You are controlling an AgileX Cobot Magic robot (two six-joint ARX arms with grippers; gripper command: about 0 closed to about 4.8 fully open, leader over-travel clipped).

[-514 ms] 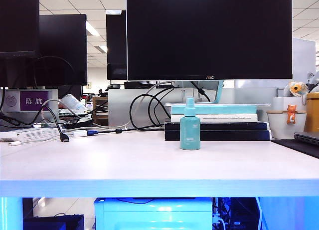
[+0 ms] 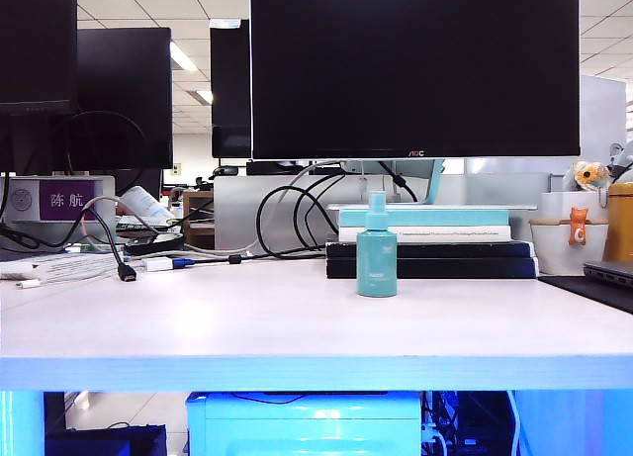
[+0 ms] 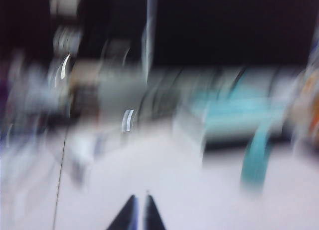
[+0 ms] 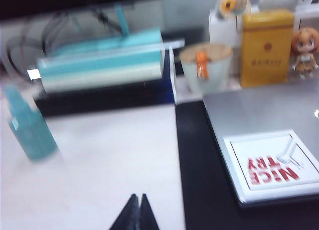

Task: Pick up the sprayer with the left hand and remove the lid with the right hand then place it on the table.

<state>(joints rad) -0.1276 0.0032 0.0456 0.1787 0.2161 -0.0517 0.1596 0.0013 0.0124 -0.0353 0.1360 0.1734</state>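
- The sprayer [image 2: 377,246] stands upright on the table [image 2: 297,327], a little right of the middle of the exterior view, with nothing touching it.
- The lid [image 2: 377,201] looks to be on the narrow spray head of the sprayer; it is too small and clear to see well.
- Just behind the sprayer lies a stack of books [image 2: 430,243], with a teal-covered one on top and dark ones under it.
- A big black monitor [image 2: 415,70] fills the upper part of the exterior view, and black cables [image 2: 292,219] hang down left of the books.
- No arm shows in the exterior view.
- The left claw [image 3: 138,215] is at the bottom middle of the left wrist view, over the bare table, with its two tips almost together and nothing between them; this view is very blurred, and the sprayer [image 3: 256,157] is only a teal smear at the right, well apart from the claw.
- The right claw [image 4: 136,213] is at the bottom middle of the right wrist view, clenched with the tips touching, and holds nothing.
- In that view the sprayer [image 4: 30,127] stands at the left edge, well apart from the right claw, and a silver laptop [image 4: 259,110] with a "NICE TRY" sticker [image 4: 271,165] lies on a black mat [image 4: 199,180] at the right.
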